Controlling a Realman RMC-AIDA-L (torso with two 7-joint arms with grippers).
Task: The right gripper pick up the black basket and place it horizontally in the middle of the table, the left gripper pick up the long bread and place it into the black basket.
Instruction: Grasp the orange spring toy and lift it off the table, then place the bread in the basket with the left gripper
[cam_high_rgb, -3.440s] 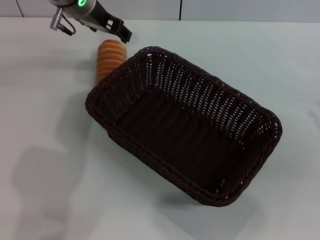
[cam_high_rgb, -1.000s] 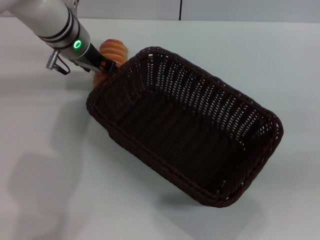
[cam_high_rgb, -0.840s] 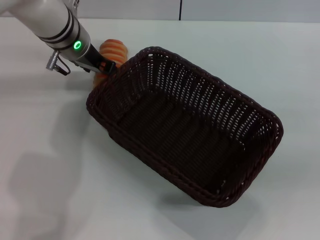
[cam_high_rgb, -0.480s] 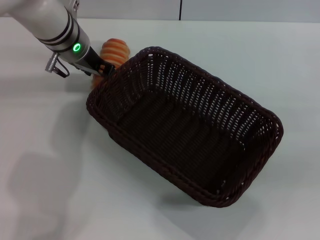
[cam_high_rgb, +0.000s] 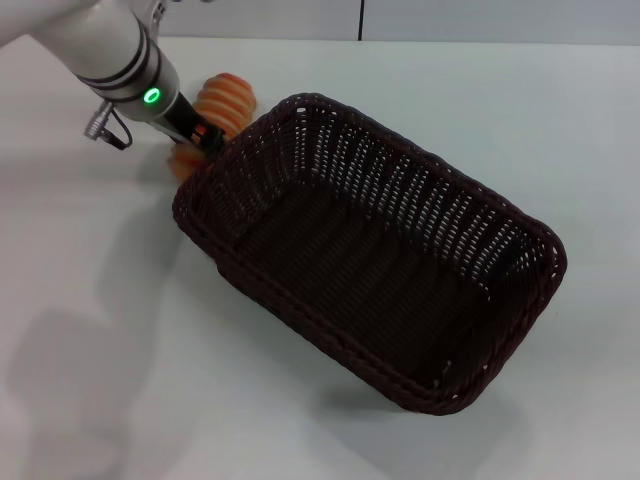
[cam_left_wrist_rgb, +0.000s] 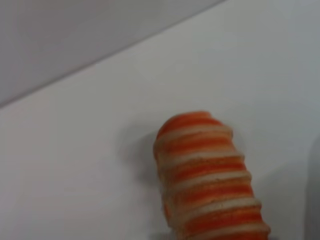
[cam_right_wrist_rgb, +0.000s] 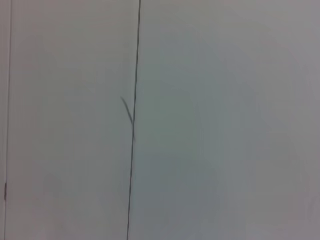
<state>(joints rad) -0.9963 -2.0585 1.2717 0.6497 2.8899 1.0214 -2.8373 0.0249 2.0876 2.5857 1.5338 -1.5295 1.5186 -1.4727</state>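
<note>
The black basket (cam_high_rgb: 300, 310) stands empty on the white table (cam_high_rgb: 110, 330), set diagonally across the middle. The long bread (cam_high_rgb: 228, 98), tan-orange with paler ridges, lies just outside the basket's far left corner. My left gripper (cam_high_rgb: 205, 137) reaches down from the upper left and is closing across the middle of the bread, which hides part of it. The left wrist view shows the bread's rounded end (cam_left_wrist_rgb: 205, 170) close up above the table. The right gripper is out of view.
A pale wall with a dark vertical seam (cam_high_rgb: 360, 18) runs behind the table's far edge. The right wrist view shows only a pale panelled surface (cam_right_wrist_rgb: 210, 120).
My left gripper came down from above the bread and is closing across it. In the last second the arm and the bread shifted slightly to the left, away from the basket's corner. The basket has not moved.
</note>
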